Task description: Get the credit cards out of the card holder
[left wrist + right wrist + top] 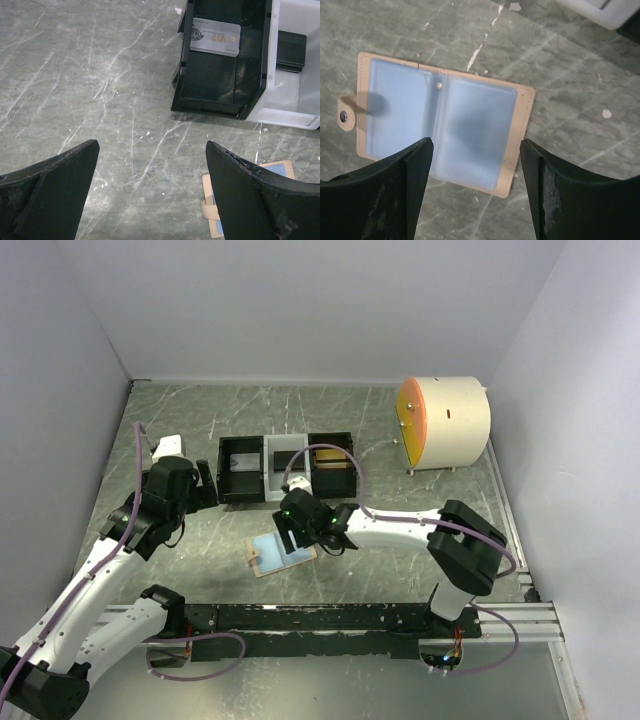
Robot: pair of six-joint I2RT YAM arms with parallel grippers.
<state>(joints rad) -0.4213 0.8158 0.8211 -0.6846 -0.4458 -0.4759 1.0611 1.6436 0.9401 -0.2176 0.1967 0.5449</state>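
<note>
The card holder [440,117] lies open and flat on the table, pale blue faces up with a tan rim; no card shows in its slots. It also shows in the top view [283,553] and at the edge of the left wrist view [276,168]. My right gripper [475,150] is open and empty, hovering just above the holder's right half [297,530]. My left gripper [152,152] is open and empty over bare table, left of the tray [207,484]. A silver-grey card [216,36], a black card [291,48] and a gold card [334,479] each lie in a tray compartment.
The three-compartment black-and-white tray [263,498] stands behind the holder. A round white drum with an orange face [445,420] stands at the back right. White walls close in the table on the left, back and right.
</note>
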